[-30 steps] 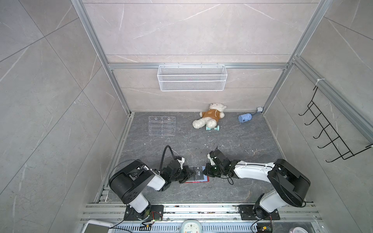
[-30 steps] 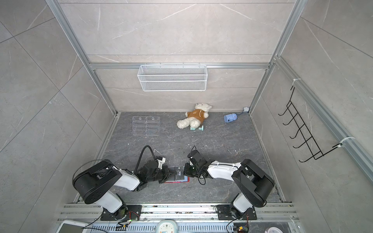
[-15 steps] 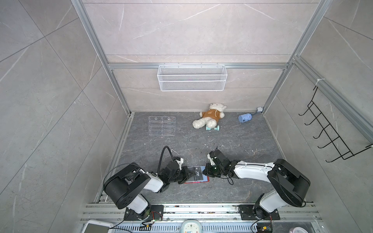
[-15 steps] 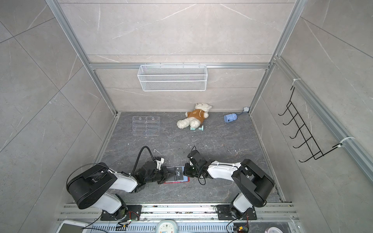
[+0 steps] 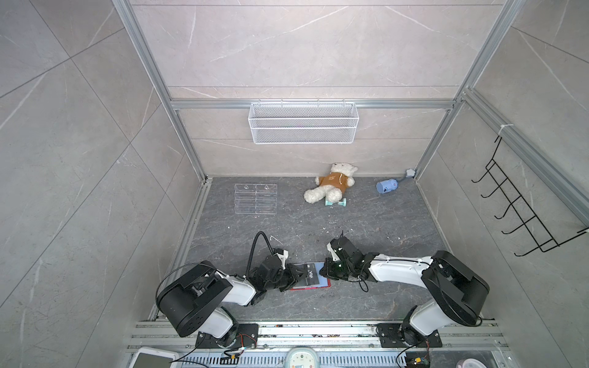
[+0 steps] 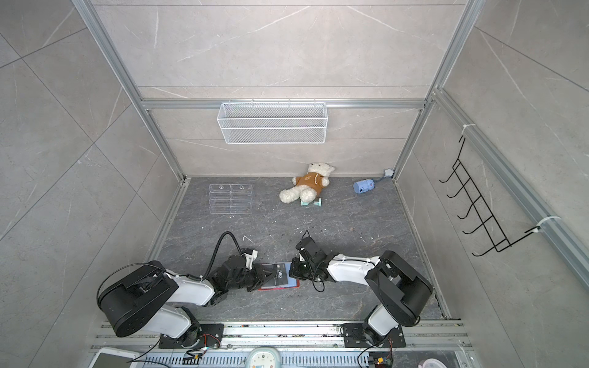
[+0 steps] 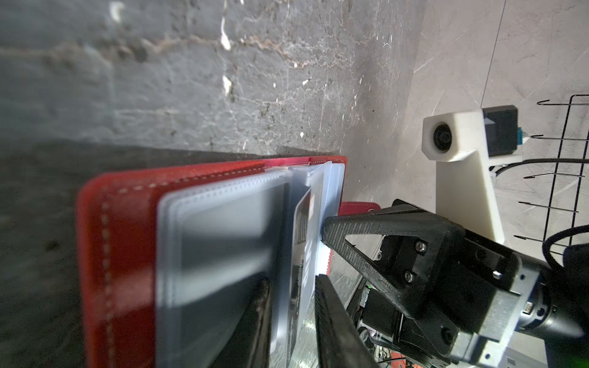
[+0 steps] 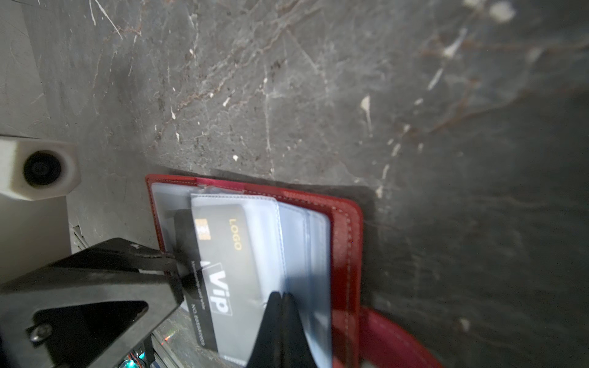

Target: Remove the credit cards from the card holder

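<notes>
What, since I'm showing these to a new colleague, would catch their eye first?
The open red card holder lies up front, a black Vip card among its clear sleeves. The left gripper and right gripper meet over it from either side. Far back lies a white teddy bear in a brown top.

Grey marble-look tile walls on three sides, aluminium frame posts at the corners. Dark grey veined stone floor, flecked with pale specks. White wire basket on back wall, black hook rack on right wall. Clear acrylic rack lies back left. Even, soft light.
</notes>
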Controlling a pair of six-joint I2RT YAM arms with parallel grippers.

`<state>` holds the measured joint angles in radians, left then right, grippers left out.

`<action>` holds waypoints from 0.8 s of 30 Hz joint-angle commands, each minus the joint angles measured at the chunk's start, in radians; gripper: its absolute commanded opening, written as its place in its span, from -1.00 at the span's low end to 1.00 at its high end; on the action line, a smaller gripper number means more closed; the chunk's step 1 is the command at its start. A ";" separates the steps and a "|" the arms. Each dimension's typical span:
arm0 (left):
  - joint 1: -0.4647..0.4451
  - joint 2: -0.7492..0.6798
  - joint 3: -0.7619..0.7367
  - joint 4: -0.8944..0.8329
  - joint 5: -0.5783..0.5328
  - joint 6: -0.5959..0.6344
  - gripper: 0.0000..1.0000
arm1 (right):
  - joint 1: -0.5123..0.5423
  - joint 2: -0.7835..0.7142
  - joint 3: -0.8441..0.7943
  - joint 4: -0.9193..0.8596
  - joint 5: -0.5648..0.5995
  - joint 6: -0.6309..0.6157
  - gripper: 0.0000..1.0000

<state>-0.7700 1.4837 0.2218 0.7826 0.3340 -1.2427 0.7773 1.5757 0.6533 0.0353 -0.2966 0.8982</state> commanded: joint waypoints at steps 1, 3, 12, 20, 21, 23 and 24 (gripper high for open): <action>-0.004 0.027 0.012 -0.002 -0.001 0.011 -0.45 | 0.002 0.022 -0.007 -0.035 0.011 0.007 -0.94; -0.003 0.042 0.019 0.012 0.005 0.008 -0.47 | 0.002 0.023 -0.009 -0.035 0.011 0.008 -0.94; -0.004 0.071 0.038 0.019 0.020 0.013 -0.74 | 0.002 0.022 -0.013 -0.031 0.010 0.009 -0.95; -0.003 0.029 0.016 -0.016 0.000 0.005 -1.00 | 0.002 0.021 -0.014 -0.040 0.015 0.010 -0.95; -0.002 0.018 0.015 -0.021 -0.001 0.004 -1.00 | 0.003 0.022 -0.014 -0.045 0.018 0.010 -0.95; -0.003 -0.018 0.010 -0.055 -0.011 0.010 -1.00 | 0.003 0.020 -0.014 -0.051 0.020 0.011 -0.95; -0.003 -0.035 0.010 -0.072 -0.018 0.013 -1.00 | 0.003 0.019 -0.012 -0.051 0.022 0.011 -0.95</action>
<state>-0.7708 1.4952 0.2443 0.7845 0.3405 -1.2423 0.7773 1.5761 0.6533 0.0353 -0.2962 0.8982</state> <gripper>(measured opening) 0.044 0.045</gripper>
